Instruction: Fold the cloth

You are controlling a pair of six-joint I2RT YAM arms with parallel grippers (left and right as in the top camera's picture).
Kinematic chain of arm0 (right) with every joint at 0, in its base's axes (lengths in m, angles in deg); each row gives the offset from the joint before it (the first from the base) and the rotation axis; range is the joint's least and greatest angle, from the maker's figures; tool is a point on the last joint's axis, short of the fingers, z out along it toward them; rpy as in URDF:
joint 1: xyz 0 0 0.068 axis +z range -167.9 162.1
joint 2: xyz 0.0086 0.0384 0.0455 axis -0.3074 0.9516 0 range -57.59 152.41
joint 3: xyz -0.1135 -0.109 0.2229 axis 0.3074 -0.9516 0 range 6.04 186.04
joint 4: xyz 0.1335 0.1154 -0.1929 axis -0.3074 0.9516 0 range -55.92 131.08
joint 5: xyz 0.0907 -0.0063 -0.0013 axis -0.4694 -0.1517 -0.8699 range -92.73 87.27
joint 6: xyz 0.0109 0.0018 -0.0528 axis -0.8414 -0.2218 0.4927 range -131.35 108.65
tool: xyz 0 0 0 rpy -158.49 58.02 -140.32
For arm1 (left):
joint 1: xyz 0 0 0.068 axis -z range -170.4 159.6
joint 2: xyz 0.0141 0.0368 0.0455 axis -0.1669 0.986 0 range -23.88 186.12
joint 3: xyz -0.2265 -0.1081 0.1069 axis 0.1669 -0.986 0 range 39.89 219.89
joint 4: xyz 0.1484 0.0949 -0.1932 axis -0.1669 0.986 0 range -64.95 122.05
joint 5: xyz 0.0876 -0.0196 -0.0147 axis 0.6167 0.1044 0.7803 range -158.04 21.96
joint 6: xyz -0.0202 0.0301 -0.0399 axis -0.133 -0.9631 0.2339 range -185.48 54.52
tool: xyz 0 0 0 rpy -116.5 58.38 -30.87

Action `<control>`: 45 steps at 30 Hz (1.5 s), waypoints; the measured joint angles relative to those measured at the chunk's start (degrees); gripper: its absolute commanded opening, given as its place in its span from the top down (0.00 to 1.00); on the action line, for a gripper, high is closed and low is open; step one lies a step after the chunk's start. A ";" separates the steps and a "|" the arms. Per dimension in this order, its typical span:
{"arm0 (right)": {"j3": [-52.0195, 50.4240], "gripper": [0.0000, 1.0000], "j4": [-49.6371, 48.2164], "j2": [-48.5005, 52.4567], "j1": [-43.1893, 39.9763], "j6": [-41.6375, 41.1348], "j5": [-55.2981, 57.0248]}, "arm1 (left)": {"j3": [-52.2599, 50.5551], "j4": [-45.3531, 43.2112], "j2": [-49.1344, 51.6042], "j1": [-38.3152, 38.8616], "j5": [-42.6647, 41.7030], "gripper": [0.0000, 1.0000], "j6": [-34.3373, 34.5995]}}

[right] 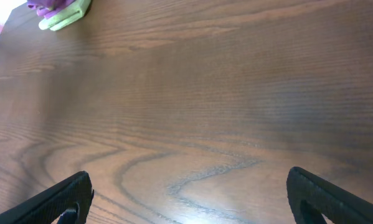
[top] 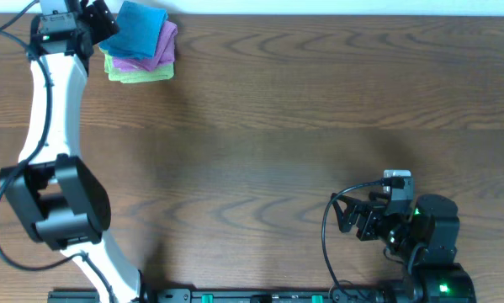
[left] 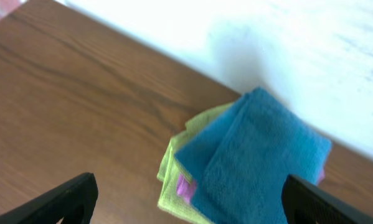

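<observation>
Your left gripper [left: 189, 182] hangs over the far left corner of the wooden table [top: 302, 126] with its jaws spread wide and nothing between them. Directly below lies the blue cloth [left: 261, 162], folded into a compact rectangle and resting on a purple cloth [left: 185, 186] and a green cloth [left: 171, 163], all three stacked close to the table's far edge. Your right gripper [right: 187, 177] sits low near its base at the near right, well apart from the stack, its jaws likewise wide and empty. By the look of it the folding is done or nearly so, and the step in hand is leaving the blue cloth on the pile cleanly. Lift the left wrist straight up before you swing it away, so neither finger drags a corner and opens the fold. The blue cloth sits slightly askew, with purple and green showing along one side. If you want it squarer, nudge it from the side with the fingers brought together rather than pinching the top layer, since soft cloth like this probably peels up one ply at a time. Mind the edge: a sideways sweep could push the whole stack off.
</observation>
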 measured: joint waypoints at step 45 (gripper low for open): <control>-0.11 0.01 0.00 0.00 0.00 -0.04 -0.13 | -54.10 12.37 -58.51 4.04 0.04 0.05 7.69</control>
